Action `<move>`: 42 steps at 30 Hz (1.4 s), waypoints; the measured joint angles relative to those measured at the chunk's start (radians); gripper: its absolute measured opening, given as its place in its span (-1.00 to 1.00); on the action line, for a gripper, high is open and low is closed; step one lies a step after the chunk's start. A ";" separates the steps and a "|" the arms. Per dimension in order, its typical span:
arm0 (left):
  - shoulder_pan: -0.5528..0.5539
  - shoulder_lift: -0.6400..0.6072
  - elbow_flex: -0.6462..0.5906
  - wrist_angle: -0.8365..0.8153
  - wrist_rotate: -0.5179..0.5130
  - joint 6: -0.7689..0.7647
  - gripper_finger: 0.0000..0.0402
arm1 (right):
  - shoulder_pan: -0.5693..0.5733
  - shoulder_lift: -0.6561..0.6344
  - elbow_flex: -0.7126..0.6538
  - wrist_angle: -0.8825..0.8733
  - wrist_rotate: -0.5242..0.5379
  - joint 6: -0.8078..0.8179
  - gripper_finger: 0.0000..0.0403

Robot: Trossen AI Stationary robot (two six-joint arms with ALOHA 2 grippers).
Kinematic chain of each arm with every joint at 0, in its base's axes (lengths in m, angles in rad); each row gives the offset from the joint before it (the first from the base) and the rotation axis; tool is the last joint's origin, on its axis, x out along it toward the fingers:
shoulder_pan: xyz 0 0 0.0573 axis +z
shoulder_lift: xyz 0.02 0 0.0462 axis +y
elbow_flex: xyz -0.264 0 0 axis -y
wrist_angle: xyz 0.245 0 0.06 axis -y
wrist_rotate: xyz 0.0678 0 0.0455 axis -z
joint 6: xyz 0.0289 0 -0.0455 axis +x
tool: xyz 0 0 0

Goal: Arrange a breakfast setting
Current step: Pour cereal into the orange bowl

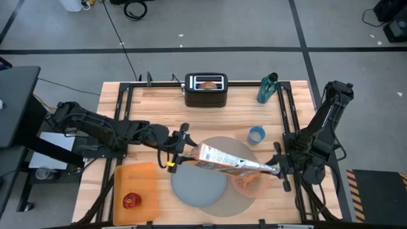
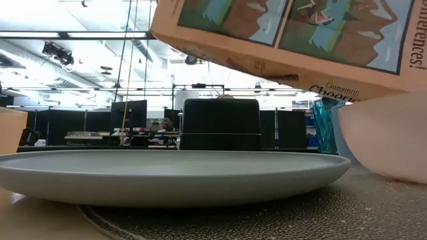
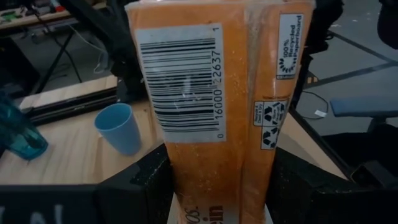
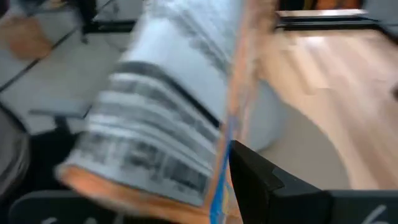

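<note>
A: Left arm pose?
B: Stretched high across the table from its left edge toward the middle, left gripper (image 1: 180, 154) clenched on the bottom end of a cereal box (image 1: 224, 159). The left wrist view shows the barcode face wedged between both dark fingers (image 3: 140, 180).

A: Box orientation?
B: Lying almost flat in the air, tilted, its far end over the pink bowl (image 1: 246, 180). Low view has the box (image 2: 293, 37) hanging above the bowl (image 2: 387, 140), apart from it.

A: Right arm?
B: Folded up at the table's right edge, right gripper (image 1: 278, 170) at the box's open top, where the silvery inner bag shows. Right wrist view is smeared; one dark finger (image 4: 261, 180) sits beside the bag edge. Cannot tell if those jaws are closed on it or released.

A: Setting pieces?
B: Grey mat (image 1: 245, 203) at the front middle, blue-grey plate (image 1: 197, 187) on its left part, bowl on its right part just beside the plate. Red apple (image 1: 132, 201) sits on the orange board (image 1: 137, 181) at the front left corner. Bagel half (image 1: 206, 83) sits in the slot of the black toaster (image 1: 206, 91) at the back edge, centre.

A: Other stuff?
B: Small blue cup (image 1: 256, 134) right of centre, teal bottle (image 1: 268, 88) near the back right corner. The box covers part of the mat and bowl from above
</note>
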 joint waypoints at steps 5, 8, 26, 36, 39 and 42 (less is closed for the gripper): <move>0.002 0.001 0.000 -0.003 0.007 0.004 0.03 | -0.003 0.018 0.002 0.044 -0.055 -0.046 -0.55; 0.007 0.001 0.000 0.017 -0.001 0.003 0.03 | 0.000 -0.005 0.015 -0.069 0.012 0.062 -0.56; 0.012 0.001 0.000 0.013 0.006 0.009 0.03 | -0.005 0.027 0.036 0.033 -0.025 -0.061 -0.59; 0.007 0.001 0.000 0.013 0.002 -0.003 0.03 | -0.010 0.034 0.041 -0.094 0.015 0.021 -0.60; 0.011 0.000 0.000 0.007 0.006 -0.007 0.03 | -0.011 0.041 0.043 -0.057 -0.017 0.040 -0.60; 0.010 0.001 0.000 -0.001 0.004 -0.010 0.03 | -0.011 0.046 0.044 -0.069 -0.011 -0.009 -0.61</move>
